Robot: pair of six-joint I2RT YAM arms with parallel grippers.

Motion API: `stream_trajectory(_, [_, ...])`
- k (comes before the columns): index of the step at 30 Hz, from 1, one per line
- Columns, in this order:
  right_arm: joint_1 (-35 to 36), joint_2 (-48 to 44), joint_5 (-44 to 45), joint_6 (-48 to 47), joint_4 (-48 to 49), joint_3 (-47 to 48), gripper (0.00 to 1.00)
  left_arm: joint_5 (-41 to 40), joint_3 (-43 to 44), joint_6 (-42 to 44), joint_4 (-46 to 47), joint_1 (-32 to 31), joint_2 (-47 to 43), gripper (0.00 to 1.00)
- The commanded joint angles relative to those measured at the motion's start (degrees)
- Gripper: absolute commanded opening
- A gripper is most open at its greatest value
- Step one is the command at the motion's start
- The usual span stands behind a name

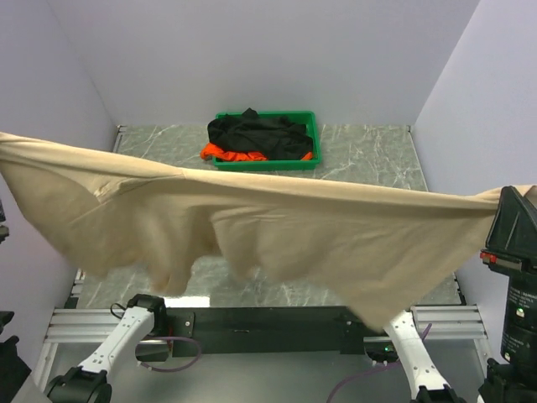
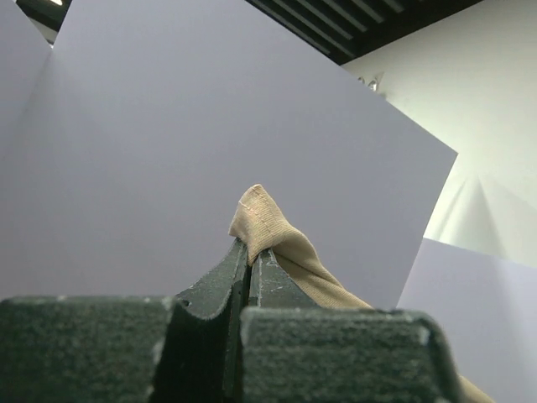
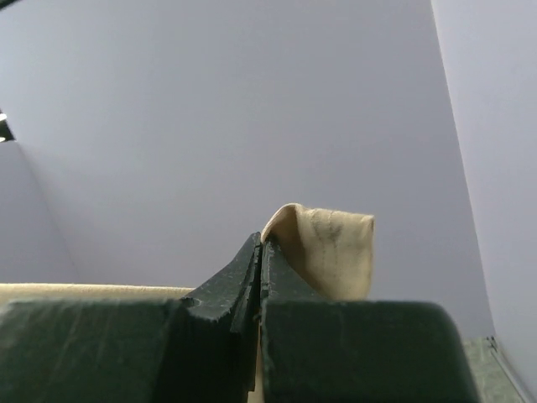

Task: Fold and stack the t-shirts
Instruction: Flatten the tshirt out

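Nearest, the left gripper [image 2: 250,252] is clenched on a ribbed edge of the beige t-shirt [image 1: 252,218], and the right gripper [image 3: 261,248] pinches another fold of it. The shirt hangs stretched between them above the table [image 1: 377,155], sagging in the middle. To lay it flat, both arms should probably lower evenly and under tension. Farther back, a black shirt [image 1: 260,133] and an orange shirt [image 1: 225,154] lie heaped in the green tray [image 1: 312,126].

The grey marbled table [image 1: 369,159] bears a green tray [image 1: 268,164] at its far edge.
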Motion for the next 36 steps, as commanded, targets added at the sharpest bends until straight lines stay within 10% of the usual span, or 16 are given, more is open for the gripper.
stream_trajectory(1, [-0.55,3.40,9.44,-2.41,-2.35,-2.29,0.00,-5.22,-3.48,3.91,2.06,0.51,5.50,0.01])
stream_trajectory(16, [-0.73,17.88,3.31,-2.23,32.61,-58.10,0.00,10.31,-51.57,20.43,35.02,0.69,32.20,0.01])
stream_trajectory(25, [-0.82,55.13,3.73,-3.73,26.57,-45.29,0.00,13.32,-42.09,15.43,32.84,0.77,59.72,0.01])
stream_trajectory(36, [-0.82,62.72,5.05,-4.16,28.24,-38.17,0.01,4.28,-36.21,9.28,28.70,0.78,65.18,0.01])
